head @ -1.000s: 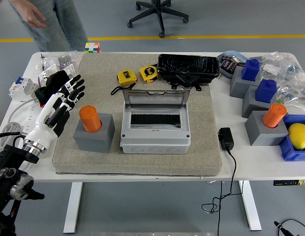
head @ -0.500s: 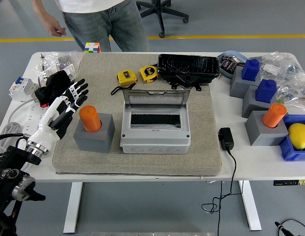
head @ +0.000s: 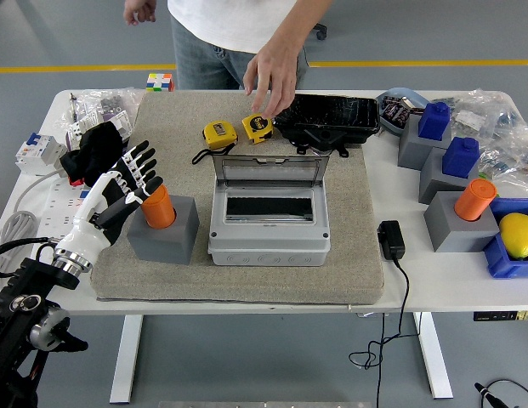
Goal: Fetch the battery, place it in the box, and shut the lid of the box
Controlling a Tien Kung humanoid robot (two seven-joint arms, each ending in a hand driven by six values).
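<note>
Head view shows me that none of the 3 steps is finished, as I judge it: the battery (head: 158,206), an orange cylinder, stands upright in its grey holder (head: 164,230) on the left part of the mat (head: 349,272), the box (head: 268,221) beside it sits with its lid (head: 265,172) tipped up at the back, and the dark slot inside the box holds nothing that I can see. So fetching, placing and closing all remain. My left robot hand (head: 126,185) comes in from the lower left over the bench (head: 451,280), forearm angled up and to the right, palm turned toward the battery. Its fingers (head: 143,161) are spread apart and clamp on nothing; they reach just beside the battery on its left, and the lower ones look to overlap its edge, though I cannot tell whether they touch it. I read this as the approach to the grasp, not the grasp itself. My right arm is out of the picture. At the far side a person's hand (head: 275,75) hangs over the back of the mat, above a yellow tape measure (head: 258,127) and near the black case (head: 326,119), fingers pointing down; I cannot tell whether it touches either. A second orange cylinder (head: 475,200) stands in a holder at the right, well apart from my hand.
</note>
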